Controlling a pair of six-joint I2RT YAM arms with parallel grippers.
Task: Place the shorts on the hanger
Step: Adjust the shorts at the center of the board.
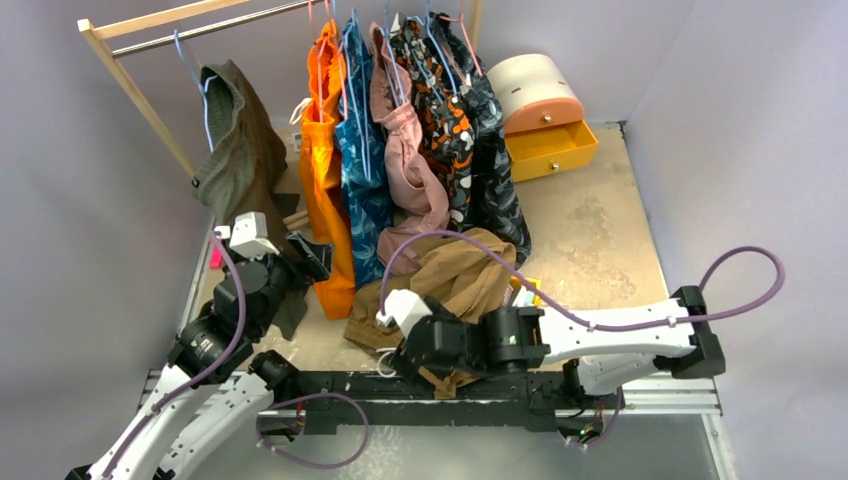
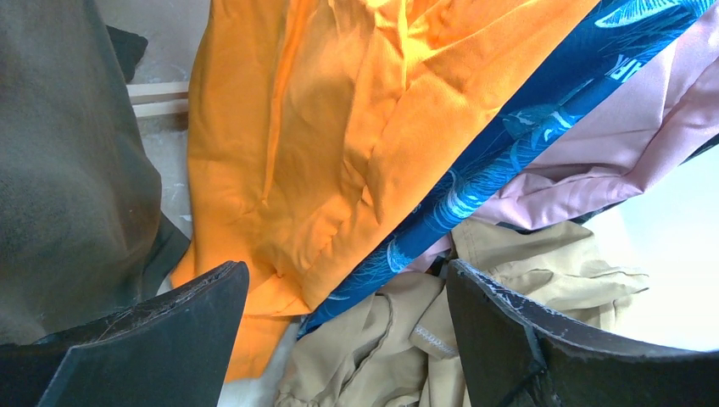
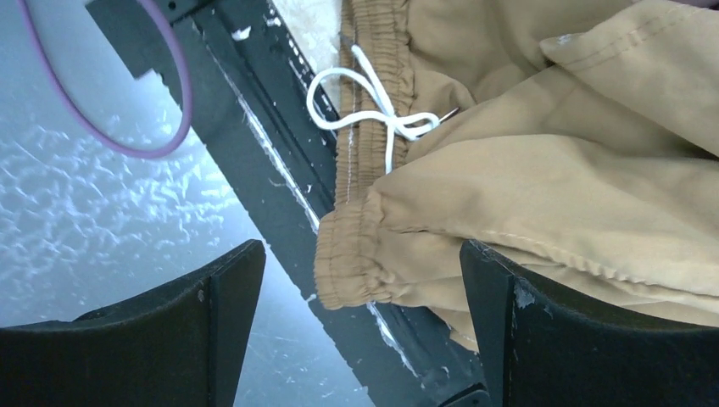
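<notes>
**Item: the shorts** [image 1: 455, 275]. A tan heap on the counter [image 1: 590, 230], just in front of the hanging clothes. The waistband end spills over the near edge onto the black rail [image 3: 280, 170].

**Your right claw** [image 3: 356, 259]. Fingers spread wide, gripping nothing. The gathered waistband corner lies between them (touching neither finger, as far as the wrist view tells). The white drawstring [image 3: 373, 114] is tied in a bow just beyond.

**Your left claw** [image 2: 343, 275]. Also spread and empty. The shorts lie low and just ahead of it, under the hems of the orange shorts [image 2: 339, 127] and the blue patterned garment [image 2: 509, 144].

**Writing.** A small sewn tag [image 2: 428, 335] on the tan cloth, print too small to read.

**View notes.** Only the right wrist view shows the drawstring, which the arm covers from above. Only the top view shows the wooden rack [image 1: 130, 70] carrying the row of clothes
</notes>
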